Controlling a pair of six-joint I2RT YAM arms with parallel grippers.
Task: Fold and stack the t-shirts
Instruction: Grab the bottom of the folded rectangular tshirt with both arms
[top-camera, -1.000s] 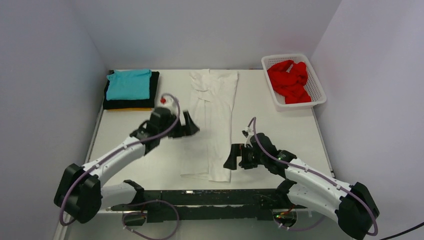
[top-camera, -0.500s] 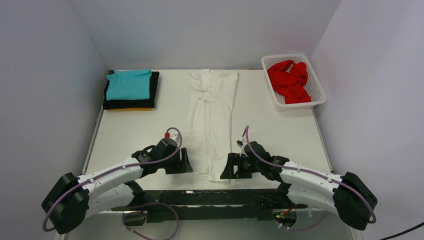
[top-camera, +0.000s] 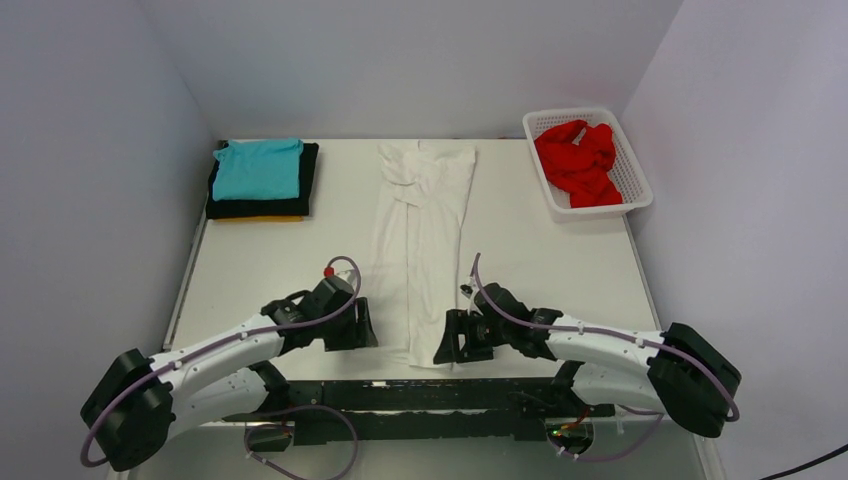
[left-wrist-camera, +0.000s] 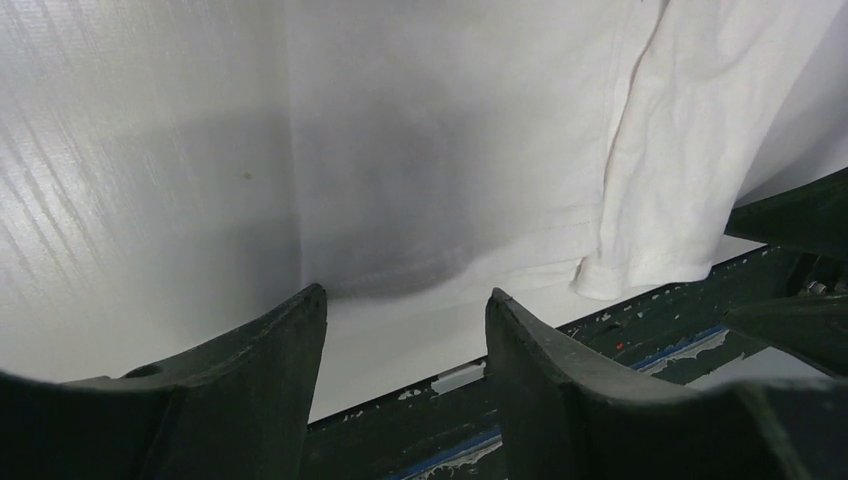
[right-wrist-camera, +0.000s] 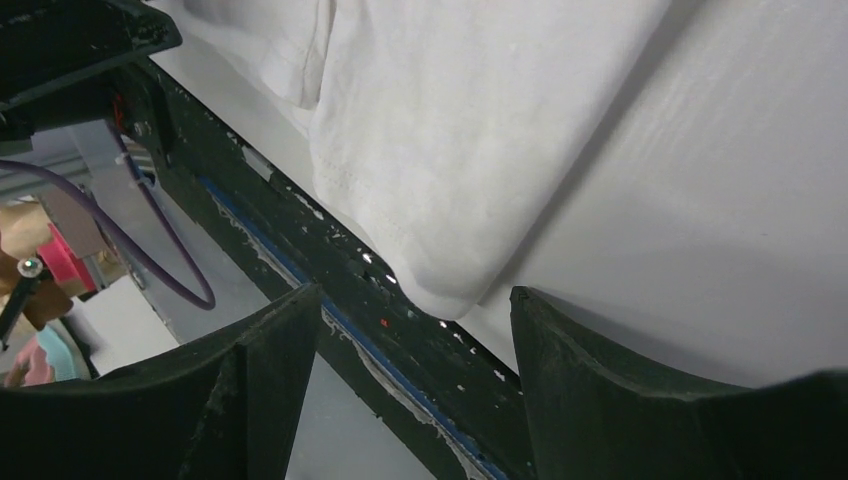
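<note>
A large white t-shirt (top-camera: 425, 230), folded into a long strip, runs from the back of the table to its near edge. My left gripper (top-camera: 367, 326) stands open at the left of its near hem (left-wrist-camera: 450, 270), with nothing between the fingers. My right gripper (top-camera: 446, 342) is open at the near right corner (right-wrist-camera: 450, 285), which lies just ahead of the gap. At the back left a teal t-shirt (top-camera: 258, 168) lies folded on a black one (top-camera: 260, 207), and a yellow-orange edge (top-camera: 260, 218) shows beneath. A red t-shirt (top-camera: 578, 162) is bunched in the basket.
The white lattice basket (top-camera: 634, 178) sits at the back right corner. A black rail (top-camera: 430, 395) runs along the table's near edge just behind both grippers, and the right wrist view shows it (right-wrist-camera: 330, 250) too. Grey walls enclose the table on three sides.
Both arms have drawn back toward the near edge and dropped low at the white shirt's near hem. Both sets of jaws have narrowed somewhat.
</note>
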